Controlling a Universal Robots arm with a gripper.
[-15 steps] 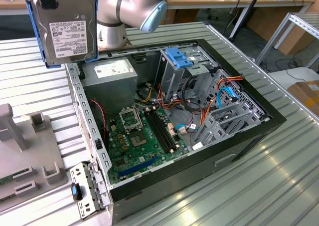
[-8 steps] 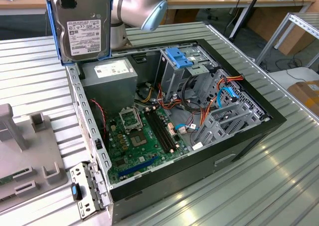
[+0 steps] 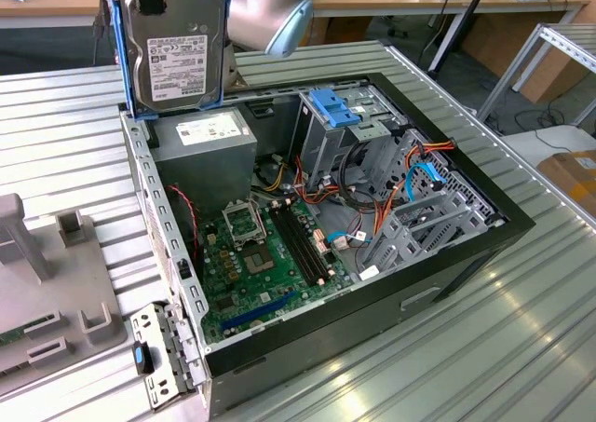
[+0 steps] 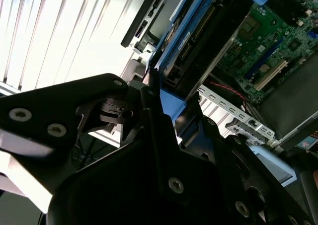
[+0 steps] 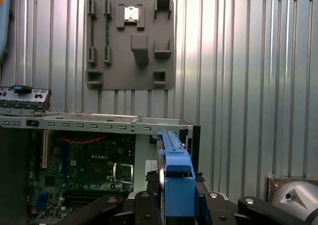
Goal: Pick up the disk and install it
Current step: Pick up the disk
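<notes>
The flat silver-grey metal disk [image 3: 175, 54], with a white label and a bright blue plastic carrier rail, hangs upright in the air. It is over the corner of the open black computer case [image 3: 372, 308] where the grey power-supply box [image 3: 209, 161] sits. In the first wrist view the black jaws are closed on both sides of the blue rail, gripping the disk. The case lies on the ribbed metal worktop [image 3: 65, 115].
</notes>
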